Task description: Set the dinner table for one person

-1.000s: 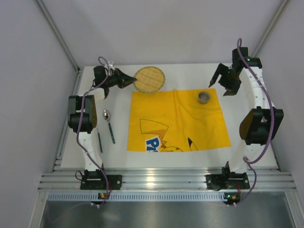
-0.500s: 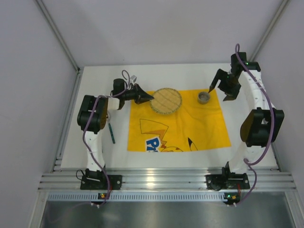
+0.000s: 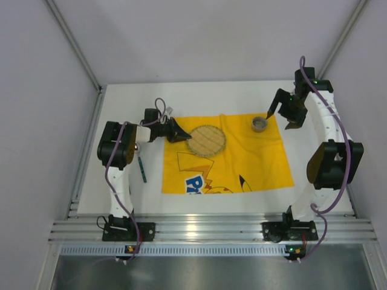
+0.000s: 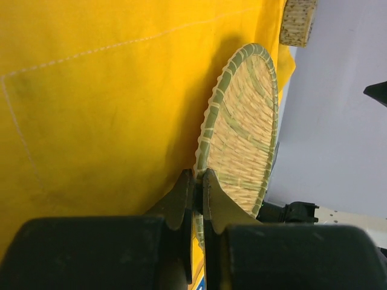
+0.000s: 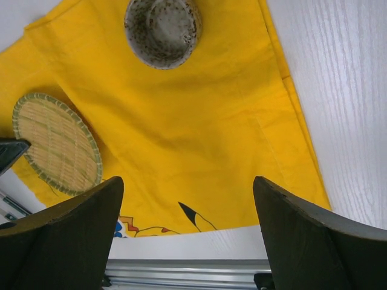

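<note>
I see the left gripper (image 4: 198, 181) jaws pinched on the woven tray (image 3: 206, 141) rim. Right gripper (image 5: 187, 181) jaws wide apart, empty, hovering I think.

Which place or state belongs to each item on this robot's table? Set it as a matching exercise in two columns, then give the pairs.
Items
A. round woven bamboo tray
B. small speckled grey ceramic cup
C. yellow cartoon-printed cloth
D. thin green-handled utensil

Places or states
1. lying on the bare white tabletop, left of the cloth
2. spread across the tabletop's middle
3. clamped by its rim in the left jaws
4. standing on the cloth near its far right corner

Pairs: A-3, B-4, C-2, D-1
</note>
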Tool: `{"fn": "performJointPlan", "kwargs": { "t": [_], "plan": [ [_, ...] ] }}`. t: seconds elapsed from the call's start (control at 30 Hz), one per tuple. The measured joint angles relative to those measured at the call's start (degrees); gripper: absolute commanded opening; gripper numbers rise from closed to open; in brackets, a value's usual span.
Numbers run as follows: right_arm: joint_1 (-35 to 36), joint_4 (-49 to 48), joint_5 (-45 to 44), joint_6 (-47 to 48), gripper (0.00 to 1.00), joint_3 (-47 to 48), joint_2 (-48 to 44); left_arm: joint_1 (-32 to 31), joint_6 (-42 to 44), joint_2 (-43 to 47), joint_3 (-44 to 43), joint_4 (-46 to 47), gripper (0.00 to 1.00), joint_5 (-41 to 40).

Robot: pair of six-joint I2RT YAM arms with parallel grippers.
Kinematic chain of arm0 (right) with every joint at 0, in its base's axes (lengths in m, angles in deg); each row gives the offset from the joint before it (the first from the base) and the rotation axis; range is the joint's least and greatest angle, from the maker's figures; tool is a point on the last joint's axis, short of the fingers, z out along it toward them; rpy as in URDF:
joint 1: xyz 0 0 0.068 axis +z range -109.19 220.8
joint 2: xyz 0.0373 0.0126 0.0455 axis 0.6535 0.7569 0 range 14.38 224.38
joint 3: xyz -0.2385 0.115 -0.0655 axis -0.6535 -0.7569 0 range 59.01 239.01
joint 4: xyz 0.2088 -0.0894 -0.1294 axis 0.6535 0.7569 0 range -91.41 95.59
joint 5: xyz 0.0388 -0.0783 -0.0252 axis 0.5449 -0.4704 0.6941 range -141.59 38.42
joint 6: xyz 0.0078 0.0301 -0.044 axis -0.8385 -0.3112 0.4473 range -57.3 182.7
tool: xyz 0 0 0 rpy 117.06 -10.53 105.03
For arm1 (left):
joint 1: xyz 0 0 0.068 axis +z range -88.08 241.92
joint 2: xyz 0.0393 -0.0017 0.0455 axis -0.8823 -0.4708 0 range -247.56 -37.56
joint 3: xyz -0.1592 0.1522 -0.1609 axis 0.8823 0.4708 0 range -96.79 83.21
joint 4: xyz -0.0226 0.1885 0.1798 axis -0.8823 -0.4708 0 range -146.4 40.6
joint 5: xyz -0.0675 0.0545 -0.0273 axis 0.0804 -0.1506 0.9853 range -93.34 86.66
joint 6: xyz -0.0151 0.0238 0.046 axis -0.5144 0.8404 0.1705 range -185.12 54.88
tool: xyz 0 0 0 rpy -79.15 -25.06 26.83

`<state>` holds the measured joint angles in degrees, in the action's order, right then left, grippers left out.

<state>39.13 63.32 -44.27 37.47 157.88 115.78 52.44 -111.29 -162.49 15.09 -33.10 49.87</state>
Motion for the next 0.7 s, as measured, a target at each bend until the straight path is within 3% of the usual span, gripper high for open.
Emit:
{"fn": "performJointPlan", "kwargs": {
  "t": [0.43,0.7],
  "plan": [
    [-0.37,-0.35,0.11,1.25,0.89,-0.76,0.00,8.92,12.52,4.28,0.96,-14.29,0.00,0.09],
    [-1.49,-0.90,0.44,1.68,0.88,-2.21,0.02,8.33,16.85,5.79,-4.76,-23.91,0.00,-1.97]
  ]
}}
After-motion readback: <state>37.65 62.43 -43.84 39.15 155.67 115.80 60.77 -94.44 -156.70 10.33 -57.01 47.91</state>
